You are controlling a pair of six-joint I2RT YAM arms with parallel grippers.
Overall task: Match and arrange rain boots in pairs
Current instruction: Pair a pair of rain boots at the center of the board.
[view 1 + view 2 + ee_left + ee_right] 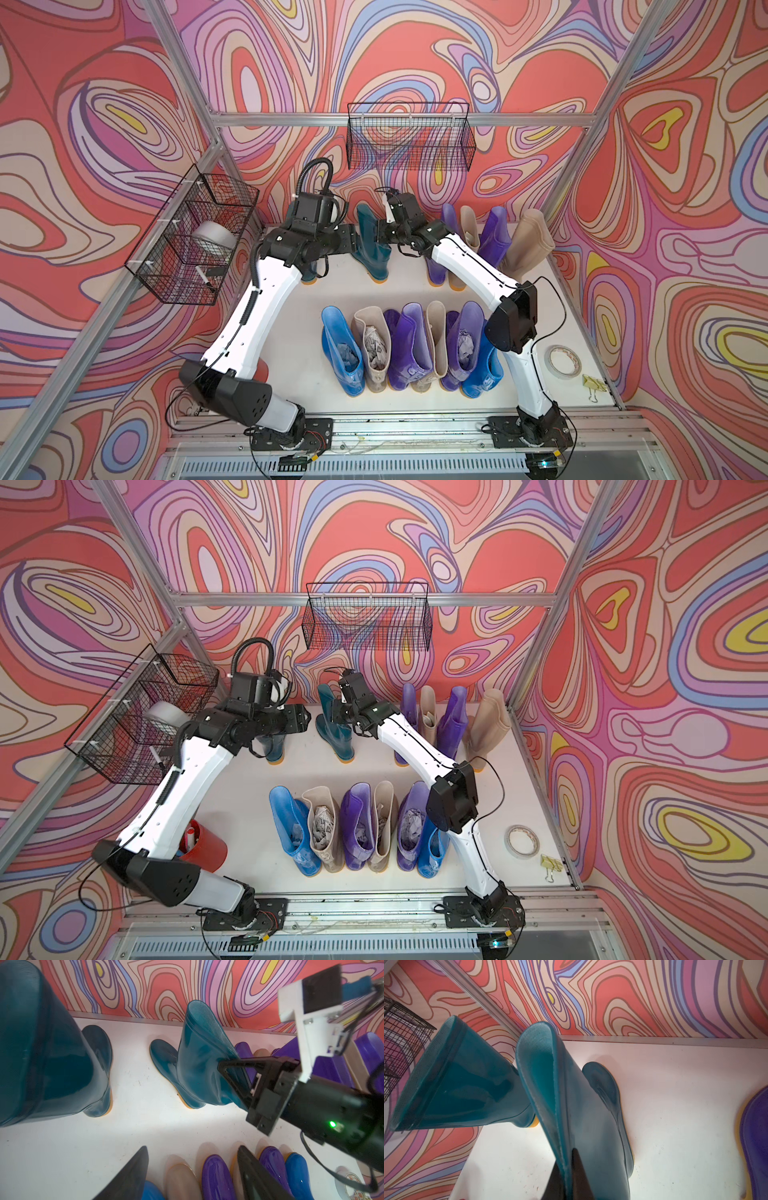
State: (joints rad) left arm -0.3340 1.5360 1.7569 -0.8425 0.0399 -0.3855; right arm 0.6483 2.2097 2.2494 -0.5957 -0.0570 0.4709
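Note:
My right gripper (566, 1167) is shut on the top rim of a teal rain boot (583, 1105), one finger inside the shaft and one outside. In both top views that boot (372, 249) (334, 733) leans in the back row, its orange sole down at the white table (316, 332). A second teal boot (41, 1053) (272, 746) stands to its left, partly under my left arm. My left gripper (192, 1167) (353, 241) hangs open between the two teal boots, holding nothing. Purple (494, 232) and beige (530, 241) boots fill the back right.
The front row holds blue (340, 353), beige (374, 349) and purple (409, 349) boots, some stuffed with paper. Wire baskets hang on the back wall (409, 137) and left wall (195, 237). A tape roll (563, 360), a binder clip (594, 384) and a red cup (203, 848) lie nearby.

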